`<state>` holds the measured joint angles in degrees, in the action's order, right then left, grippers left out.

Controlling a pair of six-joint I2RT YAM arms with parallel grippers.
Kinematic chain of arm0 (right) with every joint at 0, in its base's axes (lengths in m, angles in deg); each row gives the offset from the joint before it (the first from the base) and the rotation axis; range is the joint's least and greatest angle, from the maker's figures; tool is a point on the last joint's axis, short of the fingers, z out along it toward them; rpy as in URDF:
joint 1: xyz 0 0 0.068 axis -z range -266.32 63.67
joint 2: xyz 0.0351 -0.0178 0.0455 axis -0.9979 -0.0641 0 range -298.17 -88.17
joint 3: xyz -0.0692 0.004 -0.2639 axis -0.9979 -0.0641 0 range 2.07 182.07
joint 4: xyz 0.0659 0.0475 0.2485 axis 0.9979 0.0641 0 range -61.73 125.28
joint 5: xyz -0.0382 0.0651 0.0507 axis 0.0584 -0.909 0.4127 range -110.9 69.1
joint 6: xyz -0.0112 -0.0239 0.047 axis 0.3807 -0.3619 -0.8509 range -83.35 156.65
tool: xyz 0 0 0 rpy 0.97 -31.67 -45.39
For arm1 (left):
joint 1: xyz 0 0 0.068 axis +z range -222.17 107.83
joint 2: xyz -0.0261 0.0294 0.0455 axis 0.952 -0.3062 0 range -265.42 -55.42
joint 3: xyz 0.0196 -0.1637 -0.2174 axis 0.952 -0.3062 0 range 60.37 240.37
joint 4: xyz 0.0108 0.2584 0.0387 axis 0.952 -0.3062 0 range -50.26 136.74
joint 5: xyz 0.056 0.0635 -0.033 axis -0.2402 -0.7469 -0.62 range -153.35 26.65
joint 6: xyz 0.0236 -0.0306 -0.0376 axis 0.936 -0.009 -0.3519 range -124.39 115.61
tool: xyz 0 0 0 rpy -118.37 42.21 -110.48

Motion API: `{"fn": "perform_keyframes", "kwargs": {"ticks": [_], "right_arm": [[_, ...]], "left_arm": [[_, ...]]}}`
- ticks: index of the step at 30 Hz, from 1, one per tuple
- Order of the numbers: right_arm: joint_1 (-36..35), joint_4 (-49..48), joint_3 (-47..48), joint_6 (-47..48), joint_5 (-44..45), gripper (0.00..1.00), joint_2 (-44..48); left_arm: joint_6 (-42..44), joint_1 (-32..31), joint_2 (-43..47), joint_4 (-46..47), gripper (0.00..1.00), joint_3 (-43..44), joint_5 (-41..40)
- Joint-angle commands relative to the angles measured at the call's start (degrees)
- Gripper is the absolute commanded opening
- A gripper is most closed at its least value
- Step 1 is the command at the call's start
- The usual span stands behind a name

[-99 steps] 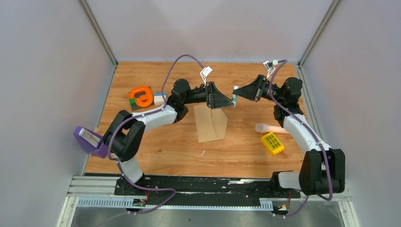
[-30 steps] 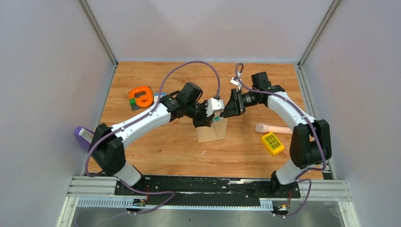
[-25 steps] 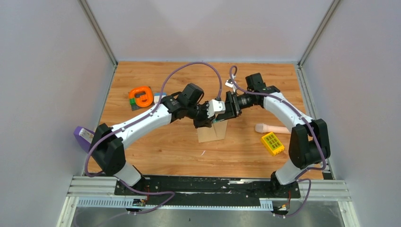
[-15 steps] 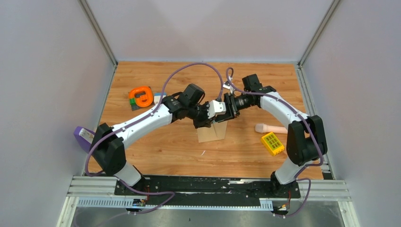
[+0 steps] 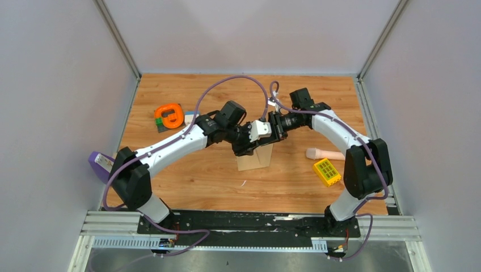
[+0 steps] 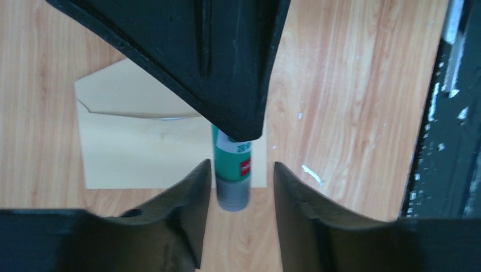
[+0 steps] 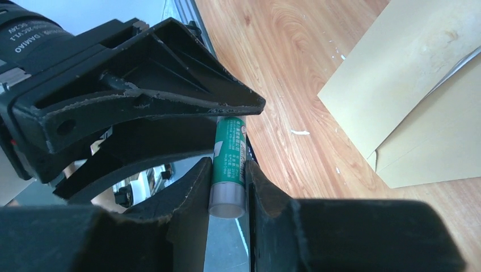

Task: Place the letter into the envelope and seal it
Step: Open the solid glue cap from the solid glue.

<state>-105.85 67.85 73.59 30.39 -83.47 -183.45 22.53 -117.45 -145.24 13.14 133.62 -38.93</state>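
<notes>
The tan envelope [image 5: 255, 157] lies flat mid-table, partly under both grippers; it also shows in the left wrist view [image 6: 142, 147] and the right wrist view [image 7: 420, 85]. The letter does not show as a separate sheet. My right gripper [image 5: 273, 126] [image 7: 228, 164] is shut on a green glue stick [image 7: 230, 147] and holds it above the envelope. My left gripper [image 5: 256, 136] [image 6: 243, 167] is open, one finger on each side of the stick's grey end [image 6: 231, 195], with a gap on both sides. The right gripper's black finger [image 6: 215, 56] fills the top of the left wrist view.
An orange round object [image 5: 169, 115] sits at the back left. A cream cylinder [image 5: 326, 153] and a yellow box [image 5: 327, 172] lie to the right of the envelope. A purple object [image 5: 105, 168] is at the left edge. Grey walls enclose the table.
Both arms have come together over the envelope. My right gripper moved left with the glue stick, bringing its grey end between my left gripper's open fingers.
</notes>
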Motion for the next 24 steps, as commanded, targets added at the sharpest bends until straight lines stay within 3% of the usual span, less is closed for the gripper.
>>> {"fn": "perform_keyframes", "kwargs": {"ticks": [1, 3, 7, 11, 15, 24], "right_arm": [[0.24, -2.48, 1.71, 0.78, 1.6, 0.09, 1.96], [0.35, -2.4, 1.84, 1.02, 1.08, 0.08, 2.01], [2.41, -2.39, 2.36, 0.94, -1.1, 0.06, 2.41], [8.29, -2.46, 3.82, -1.4, -8.26, 0.04, 1.97], [13.39, -2.83, 6.13, -5.91, -15.7, 0.0, -0.52], [13.11, -4.86, 6.54, -10.56, -18.77, 0.0, -1.26]], "left_arm": [[-0.42, -0.6, 0.84, 1.03, 0.77, 2.03, 2.64], [-0.68, -0.54, 1.43, 1.22, 0.94, 2.04, 2.55], [-1.19, 0.84, 2.94, 0.03, 1.0, 3.11, 4.85], [-0.68, 4.02, 5.8, -1.33, 1.0, 5.69, 7.49], [5.76, 5.17, 7.32, -3.25, 0.97, 9.66, -0.9], [14.15, 1.89, 2.77, -9.93, 0.81, 18.54, -7.23]]}}
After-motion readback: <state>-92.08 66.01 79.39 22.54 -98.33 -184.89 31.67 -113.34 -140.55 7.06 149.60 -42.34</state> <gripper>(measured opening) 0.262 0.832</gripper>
